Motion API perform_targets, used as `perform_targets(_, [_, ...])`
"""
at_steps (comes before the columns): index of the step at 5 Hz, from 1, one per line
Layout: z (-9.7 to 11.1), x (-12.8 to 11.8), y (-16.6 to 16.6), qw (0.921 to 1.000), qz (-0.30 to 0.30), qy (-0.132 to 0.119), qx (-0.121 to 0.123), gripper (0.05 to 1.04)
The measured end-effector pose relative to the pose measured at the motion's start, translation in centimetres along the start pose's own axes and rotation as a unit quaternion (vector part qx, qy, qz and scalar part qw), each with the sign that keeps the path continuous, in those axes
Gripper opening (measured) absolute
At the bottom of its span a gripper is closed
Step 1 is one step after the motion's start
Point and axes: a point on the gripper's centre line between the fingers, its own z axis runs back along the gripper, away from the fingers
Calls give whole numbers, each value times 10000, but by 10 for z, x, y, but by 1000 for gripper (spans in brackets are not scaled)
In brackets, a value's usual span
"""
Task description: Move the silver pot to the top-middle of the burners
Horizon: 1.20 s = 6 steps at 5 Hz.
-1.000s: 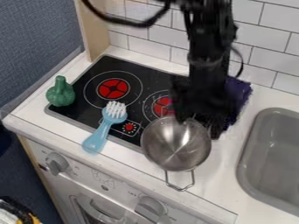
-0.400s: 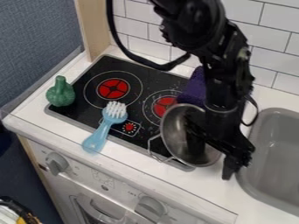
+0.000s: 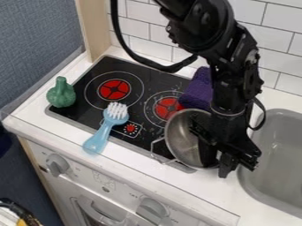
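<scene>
Saw the silver pot [image 3: 182, 137] tilted at the lower right of the black stovetop [image 3: 87, 115], near its front right corner, just below and to the right of the right-hand burner [image 3: 167, 107], with its mouth turned partly toward the end effector [image 3: 217, 161]. Noted the pot's wire handle [image 3: 154, 145] on the left side, pointing toward the front edge of the stovetop.

Found the end effector pointed down at the right-hand rim of the pot, part open, with one finger inside the bowl and the other outside, beyond the rim. Could not tell from this of any firm grip on the metal between. Traced the black arm [image 3: 229, 84] down from the top edge, over the right side of the stovetop, with a black cable [image 3: 133, 50] looping out to its left.

Saw the left-hand burner [image 3: 114, 89] near the back left, and the blue brush [image 3: 99, 137] across the front edge, bristles up on the stovetop and handle end on the white counter [image 3: 206, 187]. Noted the green toy vegetable [image 3: 61, 93] upright at the left edge of the stovetop, the purple cloth [image 3: 199, 91] behind the pot, beside the arm, and the gray sink [image 3: 274, 163] at the right. Made out two gray knobs [image 3: 57, 165] on the front panel below.
</scene>
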Motion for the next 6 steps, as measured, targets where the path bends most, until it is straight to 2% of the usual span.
perform_targets(1, [9,0,0,9999,-99,-65,37,232])
perform_targets(2, [23,0,1,9998,-138,-145,16,130])
perform_targets(3, [47,2,4,9994,-179,-294,-23,77])
perform_targets(4, [73,13,15,9984,-119,-547,-5,67])
perform_targets(5, [92,29,30,9966,64,-823,78,67])
perform_targets(6, [99,56,46,9946,283,-991,142,67])
